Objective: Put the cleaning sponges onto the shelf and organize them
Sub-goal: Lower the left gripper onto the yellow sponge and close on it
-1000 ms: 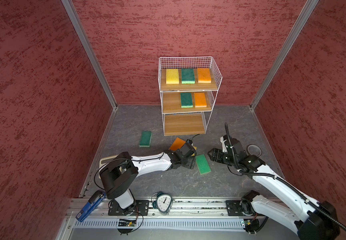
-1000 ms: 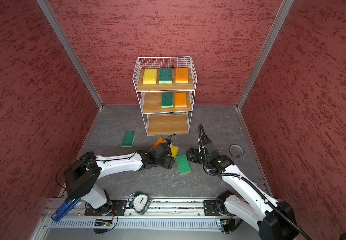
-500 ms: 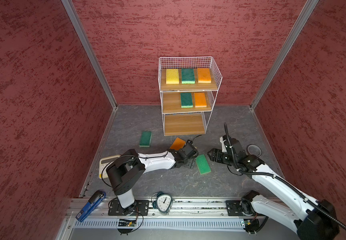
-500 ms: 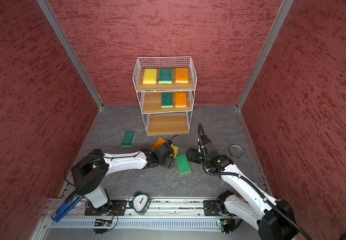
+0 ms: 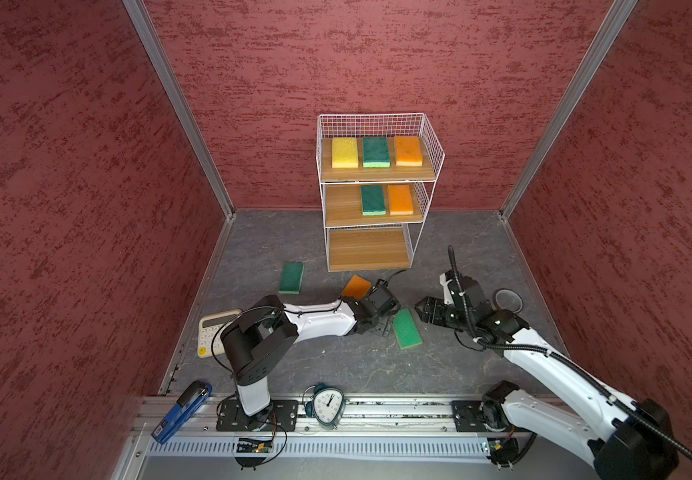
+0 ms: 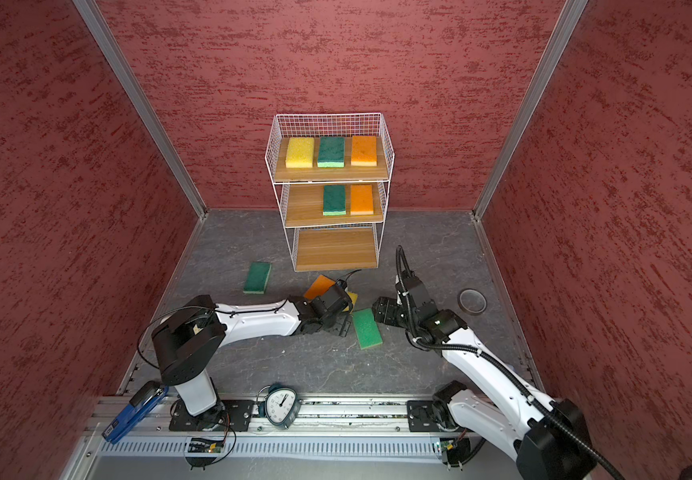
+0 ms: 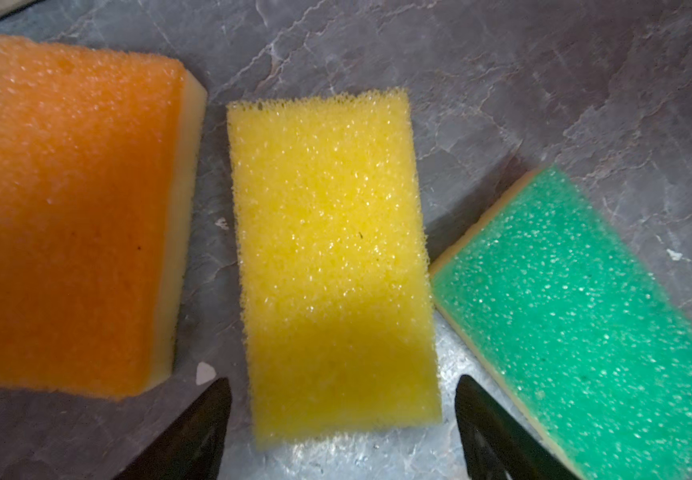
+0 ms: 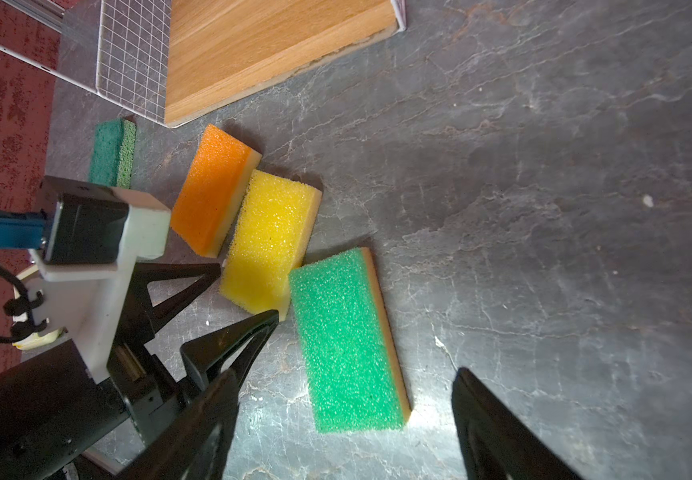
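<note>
The white wire shelf (image 5: 377, 175) (image 6: 331, 175) holds yellow (image 5: 344, 152), green (image 5: 376, 152) and orange (image 5: 408, 151) sponges on top, and green (image 5: 373, 200) and orange (image 5: 400, 199) ones on the middle board. On the floor lie a dark green sponge (image 5: 291, 277), an orange one (image 7: 74, 216), a yellow one (image 7: 331, 257) and a light green one (image 8: 348, 340). My left gripper (image 7: 343, 379) (image 8: 246, 293) is open, its fingers either side of the yellow sponge's near end. My right gripper (image 8: 344, 372) (image 5: 421, 309) hangs open over the light green sponge's end.
A cream calculator (image 5: 211, 332) lies by the left wall. A clock (image 5: 327, 407) and a blue stapler (image 5: 182, 411) sit on the front rail. A tape roll (image 5: 507, 299) lies right of my right arm. The shelf's bottom board (image 5: 369, 249) is bare.
My left arm's elbow has swung to the right and its gripper has settled lower around the yellow sponge, opening slightly wider. The right arm has not moved.
</note>
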You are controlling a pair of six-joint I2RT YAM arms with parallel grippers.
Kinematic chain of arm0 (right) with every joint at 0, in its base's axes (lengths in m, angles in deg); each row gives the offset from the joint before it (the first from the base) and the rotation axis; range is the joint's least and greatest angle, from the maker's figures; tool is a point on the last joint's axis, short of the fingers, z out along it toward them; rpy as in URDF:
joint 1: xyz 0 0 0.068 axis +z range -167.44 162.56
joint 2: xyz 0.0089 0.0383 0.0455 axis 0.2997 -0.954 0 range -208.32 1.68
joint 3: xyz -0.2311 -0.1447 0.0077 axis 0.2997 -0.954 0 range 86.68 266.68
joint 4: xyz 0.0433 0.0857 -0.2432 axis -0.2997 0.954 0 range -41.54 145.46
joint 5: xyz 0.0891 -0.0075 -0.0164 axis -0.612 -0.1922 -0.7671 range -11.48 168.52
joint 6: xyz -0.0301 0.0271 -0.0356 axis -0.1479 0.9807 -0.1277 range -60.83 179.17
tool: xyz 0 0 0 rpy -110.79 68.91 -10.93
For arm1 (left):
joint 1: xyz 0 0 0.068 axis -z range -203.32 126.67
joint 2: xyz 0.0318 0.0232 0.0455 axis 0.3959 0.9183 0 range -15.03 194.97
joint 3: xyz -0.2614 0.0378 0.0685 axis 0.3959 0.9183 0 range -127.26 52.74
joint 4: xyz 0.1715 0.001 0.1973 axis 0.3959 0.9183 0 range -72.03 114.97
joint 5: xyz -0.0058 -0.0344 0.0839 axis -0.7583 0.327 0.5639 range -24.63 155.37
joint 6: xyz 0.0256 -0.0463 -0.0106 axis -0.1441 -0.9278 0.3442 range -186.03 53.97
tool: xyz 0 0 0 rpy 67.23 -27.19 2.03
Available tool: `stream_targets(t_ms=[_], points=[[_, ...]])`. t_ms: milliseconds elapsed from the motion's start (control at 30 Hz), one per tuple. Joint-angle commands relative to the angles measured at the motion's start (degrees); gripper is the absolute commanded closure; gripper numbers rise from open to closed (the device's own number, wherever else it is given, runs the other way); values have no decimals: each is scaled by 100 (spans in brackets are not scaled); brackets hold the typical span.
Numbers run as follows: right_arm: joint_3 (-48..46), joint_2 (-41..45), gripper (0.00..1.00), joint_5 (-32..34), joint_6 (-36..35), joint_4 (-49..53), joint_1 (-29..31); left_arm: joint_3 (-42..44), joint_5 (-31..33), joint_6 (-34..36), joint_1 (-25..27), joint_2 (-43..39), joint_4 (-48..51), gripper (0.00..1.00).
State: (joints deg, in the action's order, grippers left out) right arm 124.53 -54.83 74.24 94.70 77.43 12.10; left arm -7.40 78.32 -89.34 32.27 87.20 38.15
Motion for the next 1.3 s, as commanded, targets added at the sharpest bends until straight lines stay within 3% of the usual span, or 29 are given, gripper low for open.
stream_targets(t_ms=[0,767,1267], points=[[-31,0,18,85,-59,-112,26,-205,180,-59,20,206,222,15],[-108,118,18,247,-96,-145,25,-418,377,-459,65,618,491,21],[-21,341,18,436,-99,11,26,-100,195,-490,26,265,266,38]])
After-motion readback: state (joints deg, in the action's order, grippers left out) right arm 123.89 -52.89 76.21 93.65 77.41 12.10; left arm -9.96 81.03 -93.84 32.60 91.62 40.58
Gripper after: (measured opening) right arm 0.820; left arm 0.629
